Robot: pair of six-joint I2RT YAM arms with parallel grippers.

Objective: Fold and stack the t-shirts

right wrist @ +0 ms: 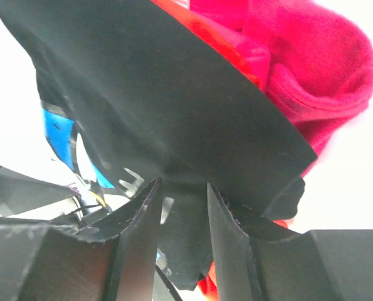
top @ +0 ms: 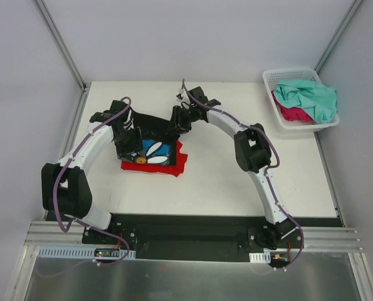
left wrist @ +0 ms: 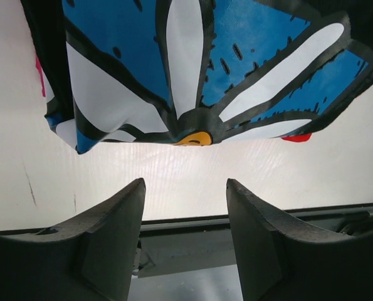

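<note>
The black t-shirt with a blue and white daisy print lies bunched on the red t-shirt at the table's middle left. My left gripper hovers at its left edge, open and empty; the left wrist view shows the gripper just short of the daisy print. My right gripper is at the shirt's far right edge. In the right wrist view the gripper has a fold of black cloth between its fingers, with red cloth behind. A teal t-shirt and a magenta one lie in the basket.
The white lattice basket stands at the table's far right corner. Bare white table stretches in front and to the right of the shirts. Grey walls enclose the table on three sides.
</note>
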